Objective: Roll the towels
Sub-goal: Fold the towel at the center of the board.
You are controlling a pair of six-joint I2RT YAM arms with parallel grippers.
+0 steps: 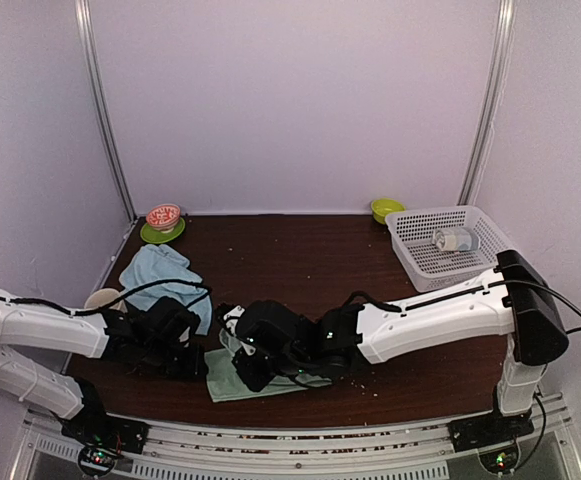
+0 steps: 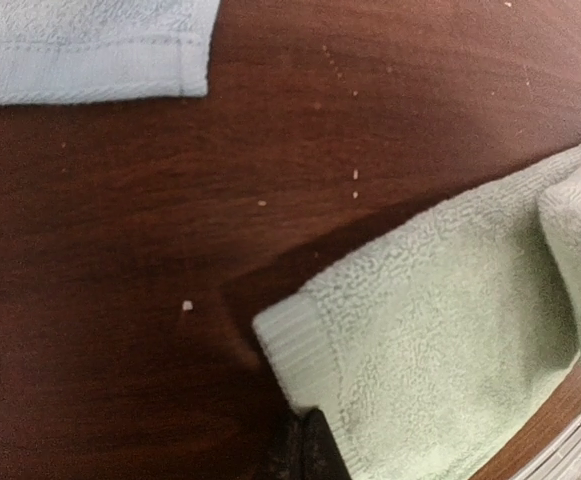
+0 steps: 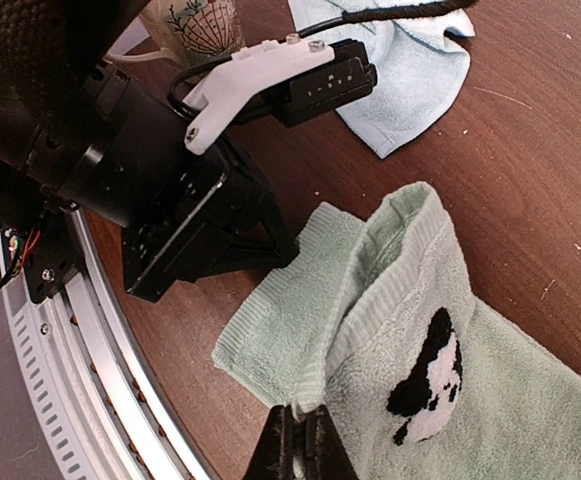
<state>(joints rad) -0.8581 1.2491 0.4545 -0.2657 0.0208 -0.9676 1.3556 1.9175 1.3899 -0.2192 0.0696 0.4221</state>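
Dark wooden table (image 1: 300, 260) scattered with crumbs; pale lilac walls (image 1: 290, 100) behind; metal corner posts (image 1: 107, 110); even light

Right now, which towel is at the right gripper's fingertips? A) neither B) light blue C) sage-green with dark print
C: the right gripper is shut on a raised fold of the sage-green towel; the light blue towel lies apart from it.

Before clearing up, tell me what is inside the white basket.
One silvery can-like cylinder lies on its side in the white basket. The rest of its floor looks bare; the near corner is covered by the right arm.
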